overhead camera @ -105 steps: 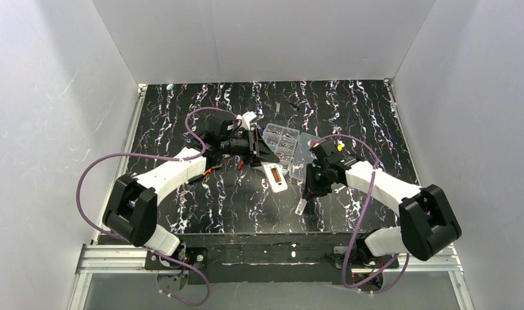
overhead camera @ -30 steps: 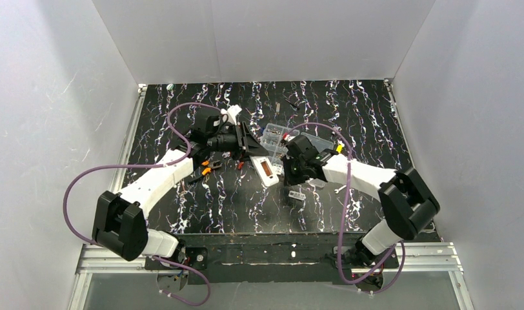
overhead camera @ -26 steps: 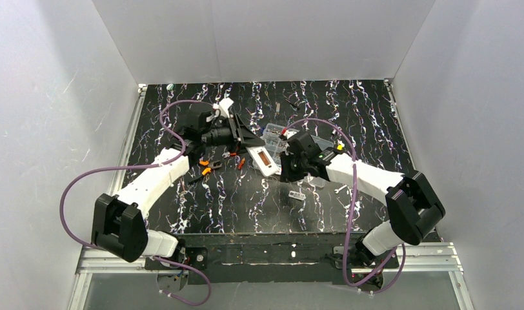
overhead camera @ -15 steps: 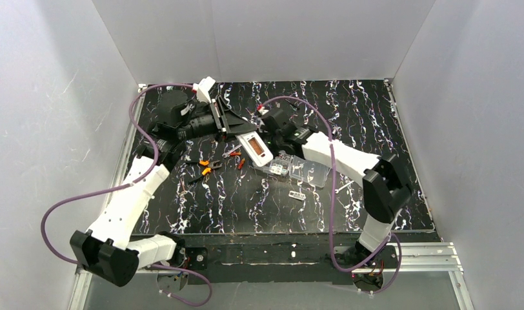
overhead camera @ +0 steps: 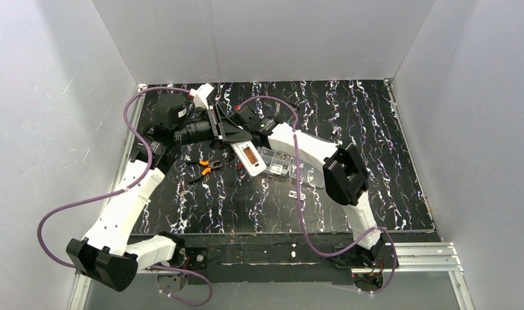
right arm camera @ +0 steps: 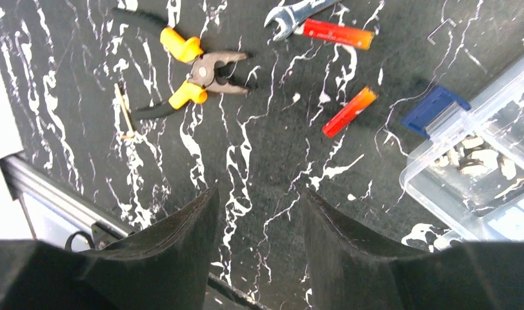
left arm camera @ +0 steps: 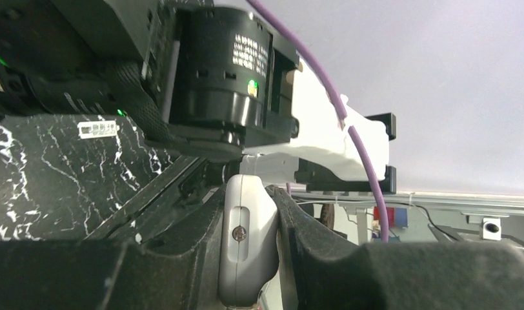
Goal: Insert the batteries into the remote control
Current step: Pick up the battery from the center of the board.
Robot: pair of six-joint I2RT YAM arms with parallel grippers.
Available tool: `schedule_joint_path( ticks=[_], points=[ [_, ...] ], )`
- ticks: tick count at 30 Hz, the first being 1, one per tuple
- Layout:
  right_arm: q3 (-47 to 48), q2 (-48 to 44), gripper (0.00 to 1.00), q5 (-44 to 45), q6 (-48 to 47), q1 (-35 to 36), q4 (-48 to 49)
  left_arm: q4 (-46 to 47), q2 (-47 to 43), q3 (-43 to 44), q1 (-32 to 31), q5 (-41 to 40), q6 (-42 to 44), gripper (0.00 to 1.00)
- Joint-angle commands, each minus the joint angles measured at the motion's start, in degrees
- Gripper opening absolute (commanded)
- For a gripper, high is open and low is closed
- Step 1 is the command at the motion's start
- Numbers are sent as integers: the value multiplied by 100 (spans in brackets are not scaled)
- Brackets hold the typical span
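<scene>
Left tool (left arm camera: 248, 216) pinches the remote control (left arm camera: 246, 258), presenting it for loading; right tool (right arm camera: 258, 201), close beside, hangs spread and empty. Next it likely must fetch a battery

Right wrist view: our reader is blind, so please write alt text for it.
The right gripper, open and empty, hangs over a black marbled table. Below lie orange-handled pliers, a silver wrench, two small red-orange sticks and, at right, a clear box.
</scene>
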Motion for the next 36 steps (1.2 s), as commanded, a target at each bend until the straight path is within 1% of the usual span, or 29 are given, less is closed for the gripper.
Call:
schedule_joint_path(
  ticks=[1,3,6,10,15,25,31,32,34,36],
  points=[
    [554,306,58,581,213,57,-684,-526,-472,246,70,253,553,0],
    [549,401,56,806,203,85,-694,-636,-552,219,82,236,636,0],
    [687,595,50,1177,92,146,-783,-739,-613,168,113,262,707,0],
    [848,834,44,1326,91,167,-818,-919,-699,114,168,264,811,0],
    [1124,1173,43,1339,147,171,-901,-1074,-754,125,237,280,930,0],
    [1167,1417,45,1624,189,167,-799,-1071,-786,103,319,306,1000,0],
    [1453,1663,50,1659,140,167,-969,-1071,-767,143,367,315,1051,0],
    [1464,1682,50,1668,131,167,-973,-1211,-753,161,384,322,1063,0],
    [1480,1720,49,1676,77,171,-977,-1242,-741,169,387,328,1081,0],
    [1521,1767,45,1710,3,169,-1012,-1245,-733,160,396,323,1080,0]
  ],
)
